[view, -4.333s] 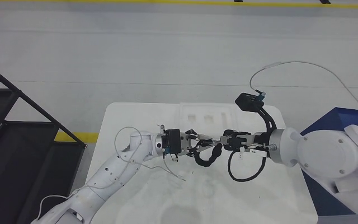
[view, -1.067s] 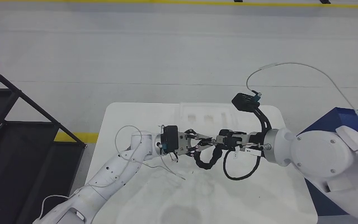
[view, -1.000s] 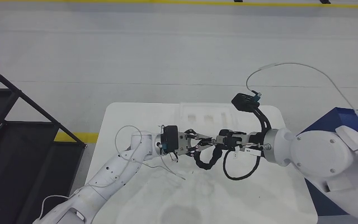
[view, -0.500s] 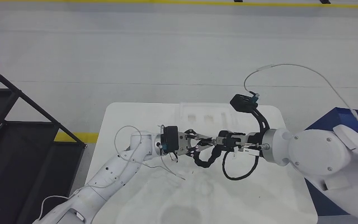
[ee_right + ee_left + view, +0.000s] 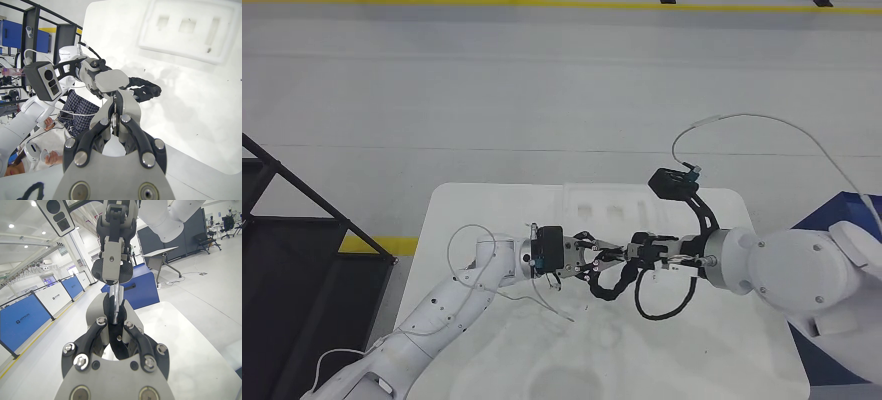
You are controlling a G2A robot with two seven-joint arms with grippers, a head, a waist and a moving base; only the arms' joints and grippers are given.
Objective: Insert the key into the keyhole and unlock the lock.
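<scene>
You are working in a large robotics lab hall. Ceiling lights (image 5: 11,226) are shining over a pale floor. Blue barrier panels (image 5: 22,321) are standing along a yellow floor line (image 5: 377,243). Dark partitions (image 5: 192,228) and office chairs (image 5: 228,224) are standing far behind your white table (image 5: 179,342).

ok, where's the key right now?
The key is pinched in the right pincer, above the middle of the table; its tip is at the chrome end of the lock that the left pincer holds.
</scene>
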